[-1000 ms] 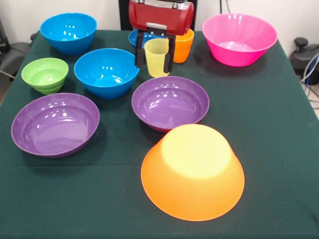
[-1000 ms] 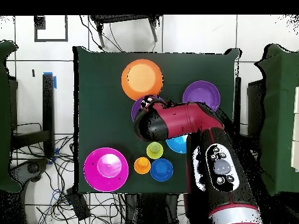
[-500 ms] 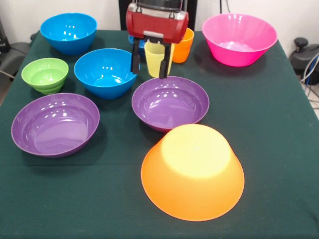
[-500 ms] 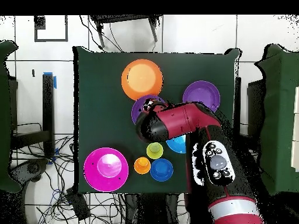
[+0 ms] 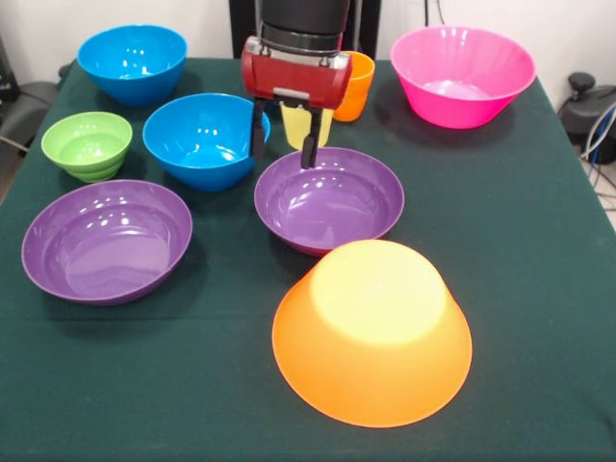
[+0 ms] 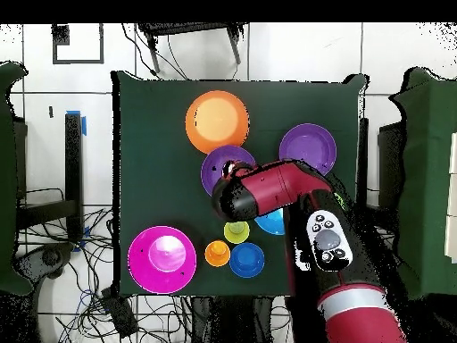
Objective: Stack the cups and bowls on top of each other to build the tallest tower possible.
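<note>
My gripper hangs open over the far rim of the middle purple bowl, with nothing between its fingers. The ribbed yellow cup stands upright on the table just behind it, partly hidden by the right finger. The orange cup stands behind that one. The wide yellow-orange bowl lies upside down near the front edge with nothing on it. In the overhead view the arm's head is apart from the yellow cup.
Two bright blue bowls, a green bowl and a second purple bowl stand on the left. The pink bowl is at the far right. A small dark blue bowl sits beside the orange cup.
The gripper was high above the purple bowl a second ago. It has since come down closer to the bowl. The yellow cup stays on the table.
</note>
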Motion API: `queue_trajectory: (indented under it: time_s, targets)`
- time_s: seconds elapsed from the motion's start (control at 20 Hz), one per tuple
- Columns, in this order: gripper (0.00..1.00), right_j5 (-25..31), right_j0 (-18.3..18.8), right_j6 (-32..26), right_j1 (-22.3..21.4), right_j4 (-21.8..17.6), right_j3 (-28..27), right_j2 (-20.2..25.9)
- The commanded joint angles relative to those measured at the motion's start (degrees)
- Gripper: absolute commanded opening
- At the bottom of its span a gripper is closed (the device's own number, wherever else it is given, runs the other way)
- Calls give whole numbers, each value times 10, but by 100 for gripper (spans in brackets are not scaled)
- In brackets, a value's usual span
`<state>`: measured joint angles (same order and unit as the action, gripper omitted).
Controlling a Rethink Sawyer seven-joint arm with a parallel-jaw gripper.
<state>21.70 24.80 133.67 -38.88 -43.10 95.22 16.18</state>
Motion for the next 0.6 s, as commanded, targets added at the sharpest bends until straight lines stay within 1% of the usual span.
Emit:
queue_trajectory:
  time_s: [0.05, 0.35, 0.6]
  targets:
    - [100, 23, 0, -115, 44, -88, -22, -4]
    - [100, 32, 3, -119, 29, -121, -20, -23]
    - [100, 28, 3, -112, 28, -139, -16, -30]
